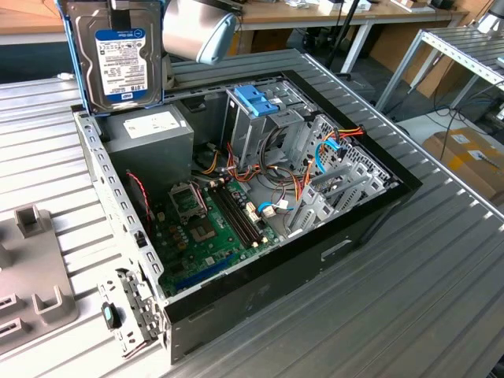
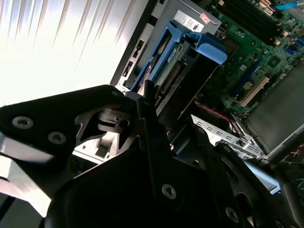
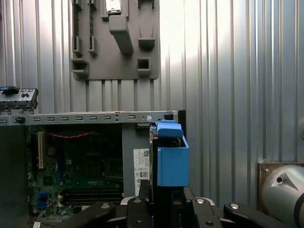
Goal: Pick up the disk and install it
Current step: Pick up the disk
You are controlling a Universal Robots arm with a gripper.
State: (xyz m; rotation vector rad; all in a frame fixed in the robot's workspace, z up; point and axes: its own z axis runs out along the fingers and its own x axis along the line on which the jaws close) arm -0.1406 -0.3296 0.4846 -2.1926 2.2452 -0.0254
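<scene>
Up over the far corner of the open PC case (image 1: 315, 264), on the exterior view's left, the disk (image 1: 118, 55) hangs upright with its label facing the camera. There's light-blue rail down both long edges, and its lower end is just above the case rim by the grey power supply (image 1: 150, 134). The arm's grey wrist joint (image 1: 197, 31) sits right beside it. This view also gives the layout. The drive cage (image 1: 268, 134) with its blue latch (image 1: 256, 98) stands toward the far side, with a tangle of cables (image 1: 276, 189) crowding it. The motherboard (image 1: 201, 224) lies flat on the floor, and there's loads of bare ribbed table (image 1: 409, 299) near right.

The first wrist view gets what that one can't: the disk (image 3: 171, 164) edge-on, with the gripper (image 3: 164, 199) pinching it, black jaws pressed against both flat faces. Past it are the case's perforated rim (image 3: 95, 117) and a grey fixture plate (image 3: 114, 52) out on the table.

The second wrist view looks along the disk (image 2: 175, 66) from the other side, with the gripper body dark up close. The case edge is right alongside and the motherboard lies well beyond.
</scene>
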